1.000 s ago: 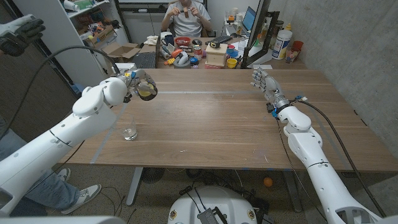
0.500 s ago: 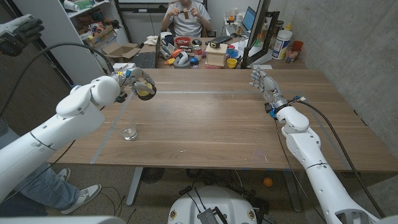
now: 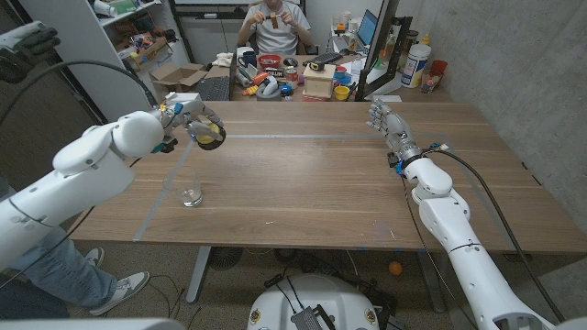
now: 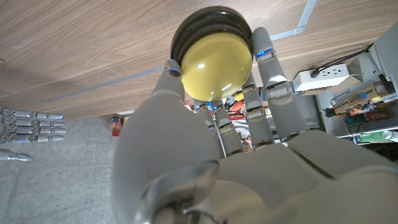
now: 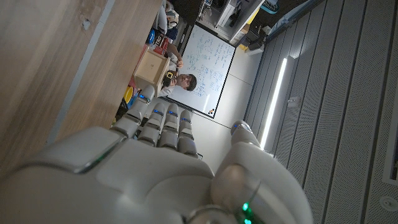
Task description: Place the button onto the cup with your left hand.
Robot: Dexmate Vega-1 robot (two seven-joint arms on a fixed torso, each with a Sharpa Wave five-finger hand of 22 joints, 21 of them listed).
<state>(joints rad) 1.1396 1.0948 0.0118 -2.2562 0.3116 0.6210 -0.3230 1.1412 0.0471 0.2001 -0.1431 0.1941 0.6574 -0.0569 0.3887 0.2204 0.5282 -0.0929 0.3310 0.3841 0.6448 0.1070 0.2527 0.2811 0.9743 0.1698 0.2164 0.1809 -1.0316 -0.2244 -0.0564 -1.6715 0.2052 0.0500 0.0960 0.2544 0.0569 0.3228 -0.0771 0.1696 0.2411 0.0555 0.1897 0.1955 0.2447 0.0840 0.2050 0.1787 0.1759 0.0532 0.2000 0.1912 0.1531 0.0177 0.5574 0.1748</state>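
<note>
Left robot hand (image 3: 196, 126) grips the yellow, black-rimmed button (image 3: 210, 135) between its fingers, and over the last second it has drawn back toward the table's far left corner, still away from the clear cup (image 3: 192, 195) standing on the table (image 3: 312, 183) nearer the front edge. So the button is airborne, well apart from the cup, and placing looks not yet begun. Right robot hand (image 3: 389, 124) waits, fingers extended, holding nothing.
</note>
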